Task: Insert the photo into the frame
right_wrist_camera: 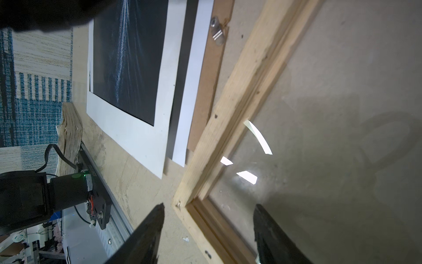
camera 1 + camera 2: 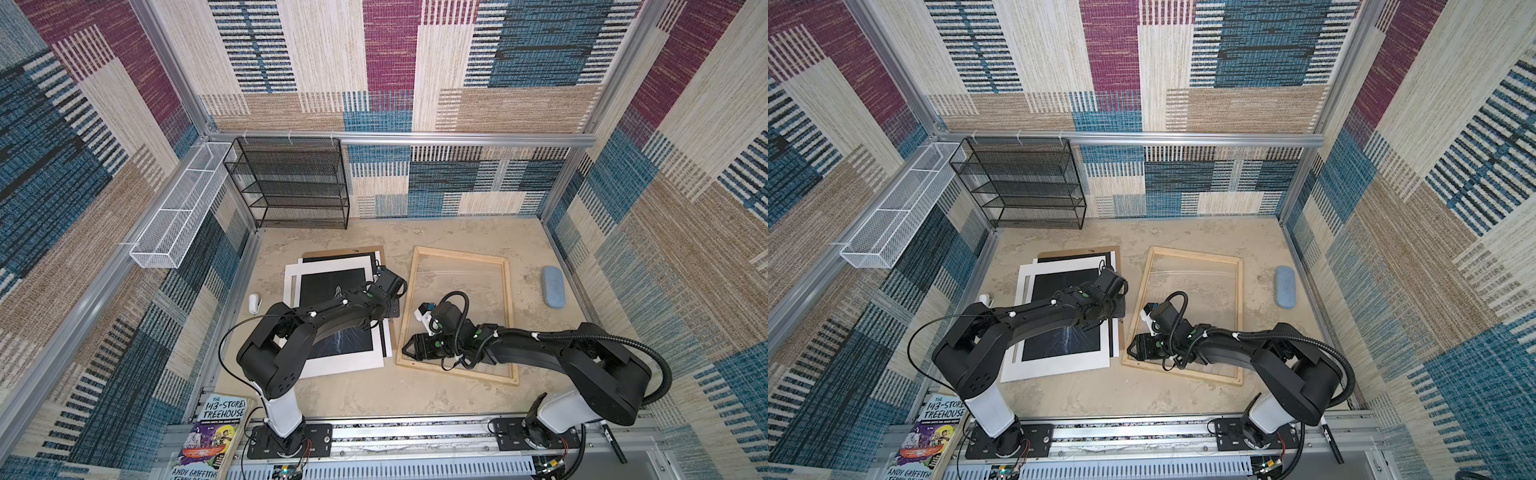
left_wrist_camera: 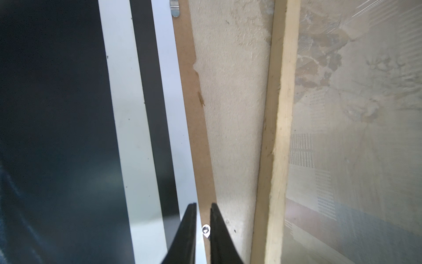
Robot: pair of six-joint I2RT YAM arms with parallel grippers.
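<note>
Both claws low; photo (image 2: 332, 291) unframed

the mottled beige tabletop (image 2: 457, 232) carries a brown hardboard sheet (image 2: 376, 250) at left with paper sheets stacked on it, and the frame (image 2: 461, 254) flat just beside it to the right, apart. a blue oval case (image 2: 553, 287) lies near the right wall, a small white object (image 2: 254, 303) near the left wall.
</note>
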